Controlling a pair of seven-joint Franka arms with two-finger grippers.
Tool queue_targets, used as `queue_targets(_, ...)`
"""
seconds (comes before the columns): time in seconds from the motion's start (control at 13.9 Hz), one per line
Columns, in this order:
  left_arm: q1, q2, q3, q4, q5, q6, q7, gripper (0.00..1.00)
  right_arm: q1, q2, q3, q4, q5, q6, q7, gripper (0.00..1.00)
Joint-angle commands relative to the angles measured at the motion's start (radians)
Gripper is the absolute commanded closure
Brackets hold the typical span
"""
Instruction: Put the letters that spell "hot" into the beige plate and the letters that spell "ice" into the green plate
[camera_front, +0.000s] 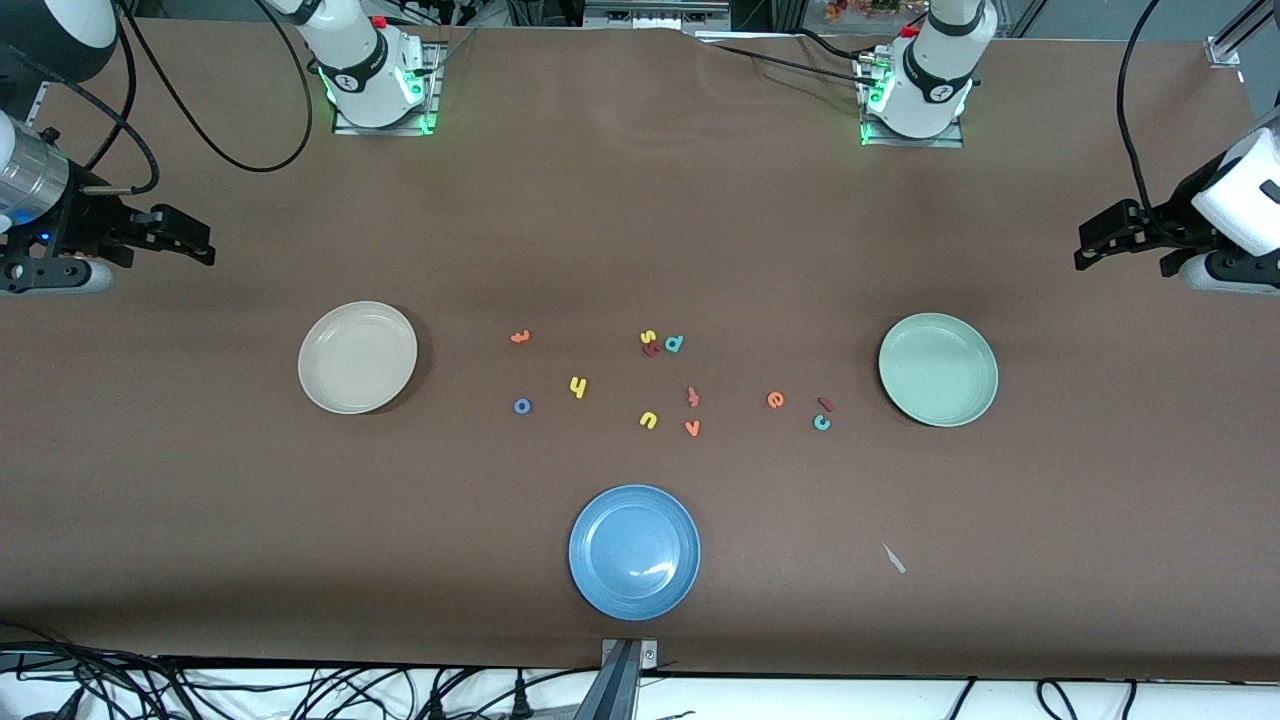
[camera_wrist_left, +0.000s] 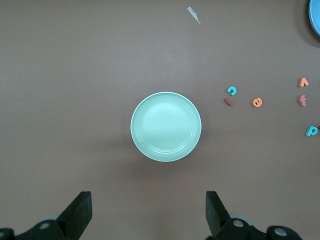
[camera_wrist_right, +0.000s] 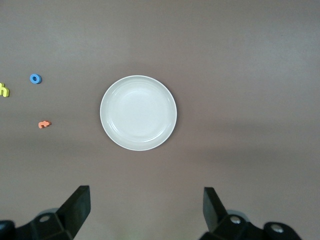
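Left gripper (camera_front: 1085, 252) hung high over the desk (camera_front: 200, 480) at the left arm's end, fingers (camera_wrist_left: 80, 210) spread wide, nothing between them. Right gripper (camera_front: 205, 248) hung likewise over the right arm's end, fingers (camera_wrist_right: 77, 207) spread, empty. Both waiting.

Taking the blue plate (camera_front: 634, 551) as landmark, at the desk edge nearest the front camera:
- Beige plate (camera_front: 357, 357) farther from the camera, toward the right arm's end; nothing in it.
- Green plate (camera_front: 938, 369) farther from the camera, toward the left arm's end; nothing in it.
- Blue o (camera_front: 522, 406), yellow h (camera_front: 578, 387) and orange t (camera_front: 519, 337) farther from the camera than the plate, on its beige-plate side, all on bare desk.
- Orange e (camera_front: 775, 400), teal c (camera_front: 822, 423) and dark red i (camera_front: 826, 404) farther too, on its green-plate side, c and i just beside each other.
- Yellow u (camera_front: 648, 420), orange v (camera_front: 692, 428), dark red f (camera_front: 692, 397), and a cluster of yellow s (camera_front: 647, 337), teal d (camera_front: 674, 344) and a dark red letter (camera_front: 651, 350), straight up from the plate, away from the camera.
- Small pale scrap (camera_front: 893, 558) level with the plate, toward the left arm's end.
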Motion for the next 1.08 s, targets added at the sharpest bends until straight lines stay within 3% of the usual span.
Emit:
queue_targets(0.0,-0.013,0.009,-0.006,0.024,0.031,-0.018,-0.004,0.00,0.005,0.018,0.007,0.013,-0.013,-0.014,0.007,0.00)
queue_targets(0.5,-0.015,0.034,-0.005,0.024,0.033,-0.020,0.005,0.00,0.040,0.102,0.007,0.014,-0.002,-0.014,0.010,0.00)
queue_targets(0.72,-0.045,0.148,-0.014,0.026,0.022,-0.006,0.002,0.00,0.078,0.130,0.007,0.023,0.004,-0.012,0.012,0.00)
queue_targets(1.01,-0.093,0.400,-0.020,0.145,0.019,0.156,-0.004,0.00,0.136,0.177,0.007,0.023,0.065,0.063,0.015,0.00)
